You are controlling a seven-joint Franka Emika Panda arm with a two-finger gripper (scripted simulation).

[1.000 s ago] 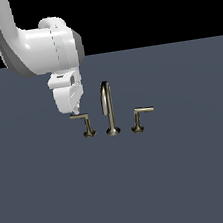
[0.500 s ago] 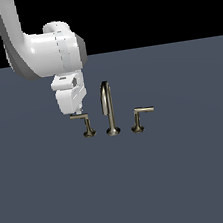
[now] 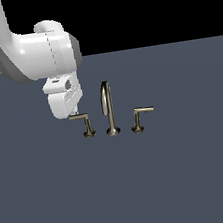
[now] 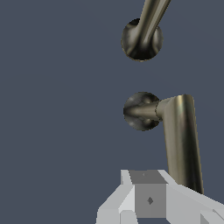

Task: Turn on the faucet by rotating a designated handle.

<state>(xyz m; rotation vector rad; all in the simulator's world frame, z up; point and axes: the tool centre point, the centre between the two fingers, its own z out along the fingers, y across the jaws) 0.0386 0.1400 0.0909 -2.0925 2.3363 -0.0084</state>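
- Compared with a second ago, the arm has come down: its white wrist block now sits lower, with the gripper point(image 3: 72, 111) right at the tip of the designated handle point(image 3: 83, 122); the brass parts have not moved.
- No containers appear; everything stands directly on the flat grey surface point(image 3: 183, 173).
- On the exterior view's left, the arm drops from the upper corner and bends, the hand pointing down over the handle's bar end.
- In the wrist view one grey finger point(image 4: 148, 197) lies just beside the bar; whether the pincer is open or closed cannot be told.
- The faucet point(image 3: 109, 109) stands mid-scene: designated handle on the left, arched spout centre, twin lever point(image 3: 141, 117) on the right.
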